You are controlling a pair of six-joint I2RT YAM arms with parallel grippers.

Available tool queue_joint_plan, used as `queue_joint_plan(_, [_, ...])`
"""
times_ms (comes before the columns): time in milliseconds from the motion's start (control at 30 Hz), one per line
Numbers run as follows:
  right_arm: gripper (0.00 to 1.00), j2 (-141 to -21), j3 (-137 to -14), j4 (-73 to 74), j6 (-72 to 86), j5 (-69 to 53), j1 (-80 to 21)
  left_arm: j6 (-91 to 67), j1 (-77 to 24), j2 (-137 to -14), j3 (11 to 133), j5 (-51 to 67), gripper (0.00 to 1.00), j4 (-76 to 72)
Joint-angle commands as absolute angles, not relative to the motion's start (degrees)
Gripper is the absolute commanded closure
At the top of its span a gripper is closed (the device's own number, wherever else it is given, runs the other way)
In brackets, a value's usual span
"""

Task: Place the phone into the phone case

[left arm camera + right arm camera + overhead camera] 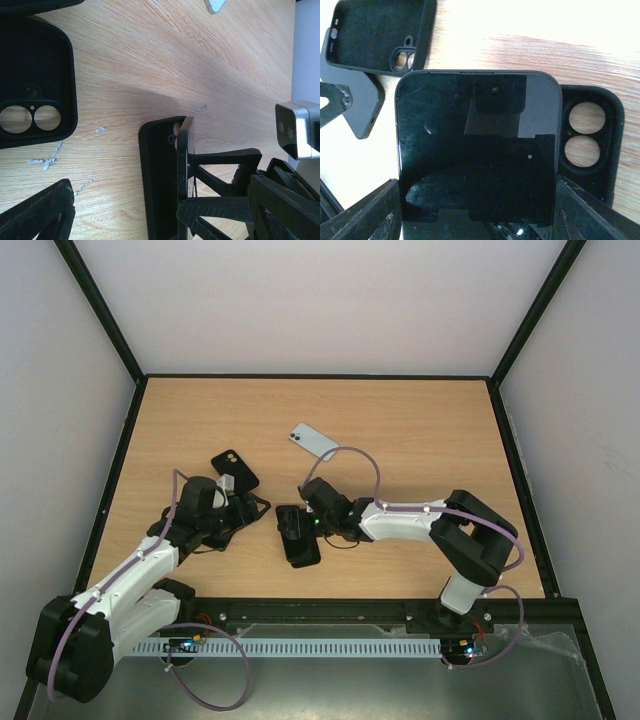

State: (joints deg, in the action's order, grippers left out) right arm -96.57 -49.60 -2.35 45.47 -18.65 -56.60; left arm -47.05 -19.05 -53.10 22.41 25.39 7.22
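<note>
My right gripper [308, 518] [477, 222] is shut on a black phone [477, 150], one finger on each long side. It holds the phone tilted over a black case [587, 135] whose two camera holes show on the right. The left wrist view shows the phone edge-on [182, 160], its long edge down in the case [157, 185]. In the top view, phone and case [298, 538] lie at the table's front middle. My left gripper [245, 508] [132, 215] is open, its fingers in the air to the left of the case.
A second black case [235, 470] [35, 85] [380, 35] lies behind the left gripper. A light blue phone [314, 440] [215, 5] lies face down further back. A dark grey flat slab [360, 110] lies by the left gripper's finger. White scuffs [47, 161] mark the wood.
</note>
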Motion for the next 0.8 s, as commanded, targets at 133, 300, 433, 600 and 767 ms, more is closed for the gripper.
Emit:
queue_joint_plan(133, [0.31,-97.87,-50.74,-0.49,47.48,-16.53,-57.04,-47.49,-18.76,-51.51,21.40,25.65,0.09,7.23])
queue_joint_plan(300, [0.27,-98.04,-51.07,1.42,47.81,-15.48,-57.13,-47.76,-18.77,-51.44,21.37,25.82,0.10,7.21])
queue_joint_plan(433, [0.25,-98.83,-51.50,2.94,48.16,-14.09,-57.15,-48.03,-18.80,-51.05,21.52,25.63,0.10,7.50])
queue_joint_plan(600, [0.22,-99.20,-51.33,2.40,48.82,-15.08,-57.14,-48.16,-18.79,-50.94,21.36,25.26,0.10,7.90])
queue_joint_plan(767, [0.17,-98.26,-51.67,2.76,48.64,-15.34,-57.15,-48.29,-18.81,-51.24,21.44,25.12,0.09,8.30])
